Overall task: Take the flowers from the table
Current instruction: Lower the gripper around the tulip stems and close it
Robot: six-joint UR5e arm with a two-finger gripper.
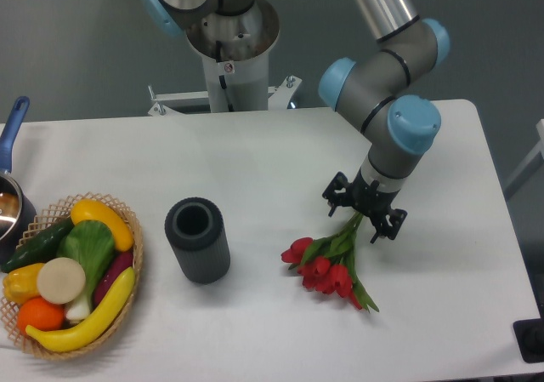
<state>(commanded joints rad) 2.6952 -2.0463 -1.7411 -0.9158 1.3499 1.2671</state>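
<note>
- The gripper (364, 215) stands over the stems of the flowers (330, 265), its fingers spread to either side of them and not yet pinched; one tip shows toward the vase side, the other on the far side.
- The flowers lie flat on the table (255, 161), to the right of the vase (197, 239) and well apart from it, red heads toward the near edge and stems running up under the gripper.
- How low the fingertips sit is hard to judge from this high view; they may be just touching the tabletop or a little above it.
- Risk: the stems are thin and loosely bundled, so if the fingers close too high they could meet on air, or catch only one or two stems and leave the rest lying.
- Risk: a grasp this far from the heads puts the heavier end well out from the fingers, so the bunch could swing or slip out when lifted.
- Risk: pressing down too far could drive the tips into the table or crush the stems.
- The vase, a dark grey cylinder standing upright, shows only a dark, seemingly empty opening.
- The wicker basket (48, 213), further left of the vase, holds yellow, green, orange and pale produce heaped to its rim.
- A pot (10, 205) with a blue handle sits beyond the basket; its contents are cut off by the frame.
</note>
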